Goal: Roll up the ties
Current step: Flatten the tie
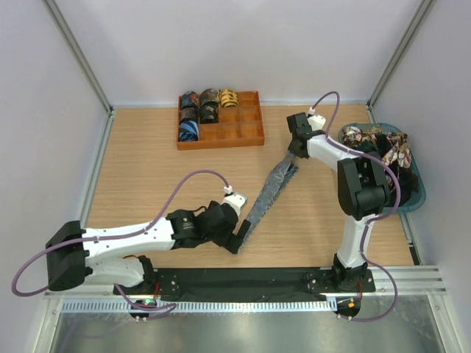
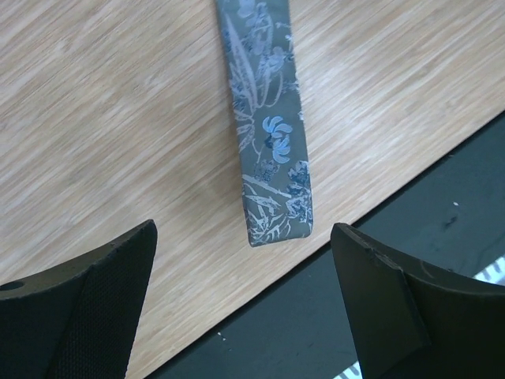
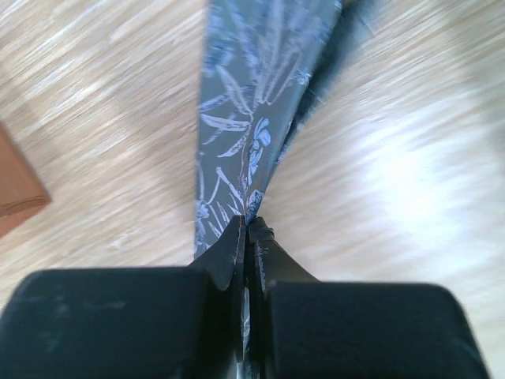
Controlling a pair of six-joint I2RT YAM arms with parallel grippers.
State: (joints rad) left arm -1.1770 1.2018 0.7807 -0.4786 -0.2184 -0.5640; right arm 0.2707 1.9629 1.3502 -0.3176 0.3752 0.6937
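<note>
Starting at left: left gripper (image 1: 239, 239) w/ matte black fingers (image 2: 87, 308) spread wide, holding nothing, poised low over smooth pale wood-grain table (image 1: 147, 169), flanking folded end of grey-blue tie (image 2: 268, 134), right by edge of dark mat (image 2: 426, 205) along near side. Farther back, left of centre: orange tray (image 1: 250, 137) w/ square compartments, filled at its left end w/ rolled ties (image 1: 200, 110), small patterned cylinders in black, brown, gold & blue. Mid-table: same grey-blue tie, long flat strip lying diagonally from near-left to far-right, widening toward far end; slight woven sheen, pale blue & silver leaf/flower print on slate ground, near end doubled over in a blunt & square fold. At wide end: right gripper (image 1: 294, 153), black fingers (image 3: 233, 253) pinched tight on tie fabric, cloth drawn up into a fold at the pinch. Far right: teal bin (image 1: 419, 197) heaped w/ loose ties (image 1: 379, 143), crumpled, mixed prints.
</note>
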